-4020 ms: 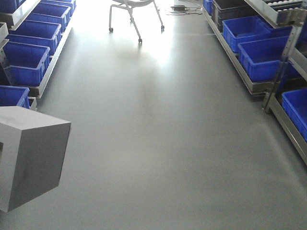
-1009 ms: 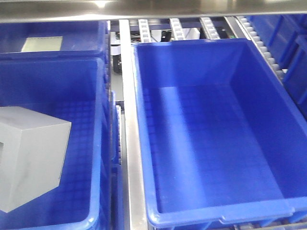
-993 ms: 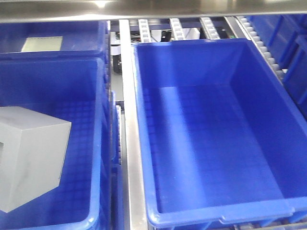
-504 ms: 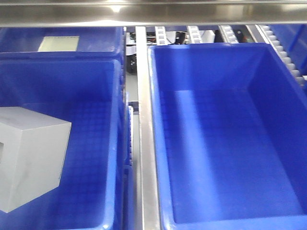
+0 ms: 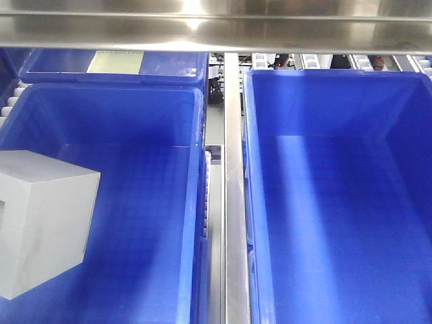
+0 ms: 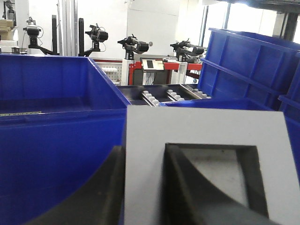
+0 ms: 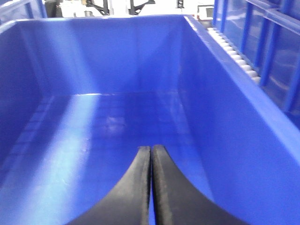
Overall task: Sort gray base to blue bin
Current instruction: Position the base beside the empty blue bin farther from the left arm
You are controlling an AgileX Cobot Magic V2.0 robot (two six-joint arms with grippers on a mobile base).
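The gray base (image 5: 44, 223), a light-gray cube, hangs at the lower left of the front view, over the left blue bin (image 5: 108, 89). In the left wrist view the gray base (image 6: 197, 129) fills the foreground with its square recess facing the camera. My left gripper (image 6: 144, 157) is shut on the recess's left wall, with one dark finger outside it and one inside the recess. My right gripper (image 7: 151, 150) is shut with nothing in it, and it hovers inside a second blue bin (image 7: 112, 51).
A steel rail (image 5: 233, 169) separates the left bin from the right bin (image 5: 337, 75). A steel shelf beam (image 5: 216, 30) crosses overhead. Another bin (image 5: 169, 67) sits behind the left one. Taller blue bins (image 6: 243, 65) and roller tracks (image 6: 159, 96) stand beyond.
The bins and the rail have slid to the right in the front view and the shelf beam has come lower. The gray base keeps its place in the frame, still held.
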